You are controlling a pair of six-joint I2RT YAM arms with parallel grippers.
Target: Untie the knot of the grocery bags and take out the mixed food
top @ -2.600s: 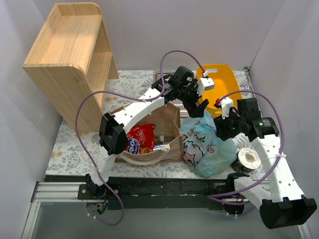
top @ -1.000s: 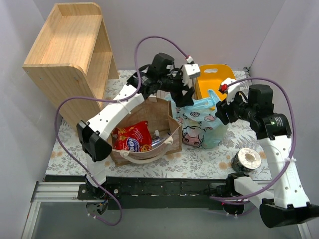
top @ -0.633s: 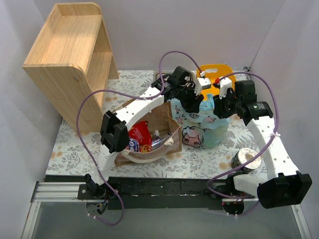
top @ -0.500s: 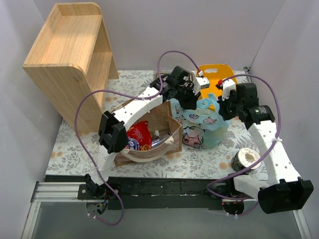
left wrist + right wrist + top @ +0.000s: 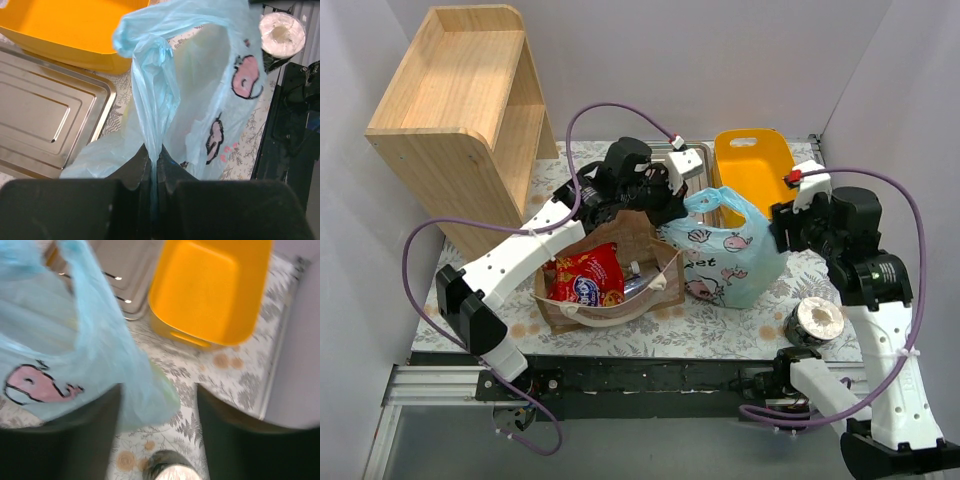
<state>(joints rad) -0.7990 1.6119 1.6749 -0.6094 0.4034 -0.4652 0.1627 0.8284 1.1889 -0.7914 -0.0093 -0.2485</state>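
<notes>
The left fingers (image 5: 152, 162) are pressed together on a twisted strip of the light-blue bag (image 5: 725, 265). The film runs up taut from them to the bunched handle (image 5: 150, 45), a loop standing over the near rim of the yellow tub (image 5: 752, 165). The right fingers (image 5: 783, 228) stand apart and clamp nothing; the bag's film lies against one of them, on the near right of the tub. The bag itself sits on the table (image 5: 470, 300) just in front of the tub, with whale prints on its side. The brown paper carrier (image 5: 625, 245) stands open to the tub's near left, a red crisp packet (image 5: 585, 280) inside it. A steel tray (image 5: 45, 120) lies just left of the tub
</notes>
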